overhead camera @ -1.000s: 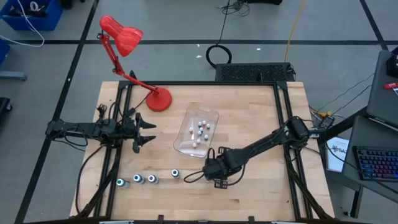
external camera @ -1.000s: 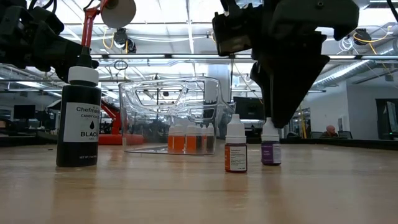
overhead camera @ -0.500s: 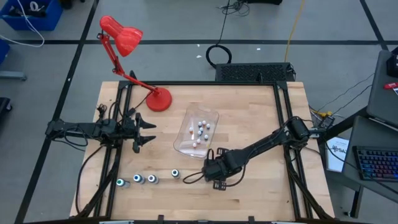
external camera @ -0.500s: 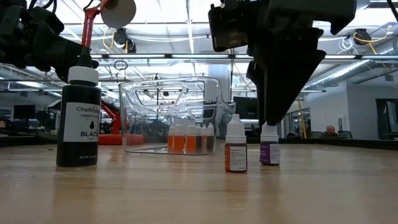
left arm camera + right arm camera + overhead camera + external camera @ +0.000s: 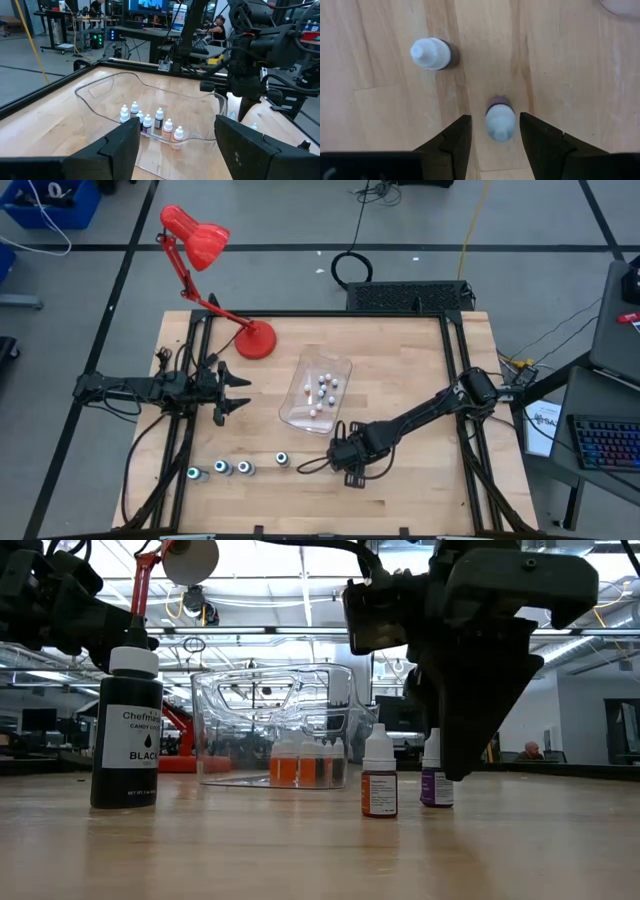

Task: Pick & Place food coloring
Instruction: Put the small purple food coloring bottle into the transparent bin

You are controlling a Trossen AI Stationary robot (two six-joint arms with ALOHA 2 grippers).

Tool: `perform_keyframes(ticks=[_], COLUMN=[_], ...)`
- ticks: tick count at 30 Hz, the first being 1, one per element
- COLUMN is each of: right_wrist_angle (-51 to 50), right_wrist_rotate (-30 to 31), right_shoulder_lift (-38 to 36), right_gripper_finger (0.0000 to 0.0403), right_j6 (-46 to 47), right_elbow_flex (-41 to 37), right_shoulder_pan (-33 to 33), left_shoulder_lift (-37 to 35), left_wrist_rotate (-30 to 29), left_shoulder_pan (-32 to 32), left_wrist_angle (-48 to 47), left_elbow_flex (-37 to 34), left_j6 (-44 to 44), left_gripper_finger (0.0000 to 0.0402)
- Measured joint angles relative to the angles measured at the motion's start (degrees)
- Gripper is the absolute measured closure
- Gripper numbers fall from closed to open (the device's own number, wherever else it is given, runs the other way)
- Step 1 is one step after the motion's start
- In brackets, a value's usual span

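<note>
Two tiny white-capped food coloring bottles stand upright on the wooden table: a purple-labelled one (image 5: 434, 785) and a brown one (image 5: 379, 780). My right gripper (image 5: 495, 131) points steeply down over the purple bottle (image 5: 500, 121), open, one finger on either side of its cap without touching it. The brown bottle (image 5: 433, 53) stands clear beside it. Several more small bottles (image 5: 150, 121) stand inside the clear tub (image 5: 303, 408). Larger dark bottles (image 5: 221, 468) stand in a row near the front left; one labelled black (image 5: 127, 730) shows close in the low view. My left gripper (image 5: 240, 390) waits open at the table's left.
A red desk lamp (image 5: 254, 340) stands on its base at the table's far left. The clear tub lies just beyond my right gripper (image 5: 345, 463). Black frame rails (image 5: 455, 360) run along the table's sides. Bare wood lies to the front right.
My right gripper has tipped more steeply and its fingertips have come down around the purple-labelled bottle's cap, which stays standing where it was. The gap between the fingers is unchanged.
</note>
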Motion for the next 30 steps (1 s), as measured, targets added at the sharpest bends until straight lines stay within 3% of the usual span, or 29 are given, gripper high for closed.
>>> perform_keyframes(ticks=[19,23,28,30], right_wrist_angle=[0.0,0.0,0.0,0.1], right_wrist_rotate=[0.1,0.1,-0.2,-1.1], right_shoulder_lift=[0.0,0.0,-0.1,-0.1], right_gripper_finger=[0.025,0.0277,0.035,0.0353], right_j6=[0.0,0.0,-1.3,-2.7], right_elbow_flex=[0.0,0.0,0.0,0.0], right_shoulder_pan=[-0.4,-0.4,-0.4,-0.4], left_shoulder_lift=[0.0,0.0,0.0,0.0], left_wrist_rotate=[0.0,0.0,0.0,0.0], left_shoulder_pan=[0.0,0.0,0.0,0.0], left_wrist_angle=[0.0,0.0,0.0,0.0], left_elbow_flex=[0.0,0.0,0.0,0.0], left_j6=[0.0,0.0,0.0,0.0], left_gripper_finger=[0.0149,0.0149,0.0149,0.0149])
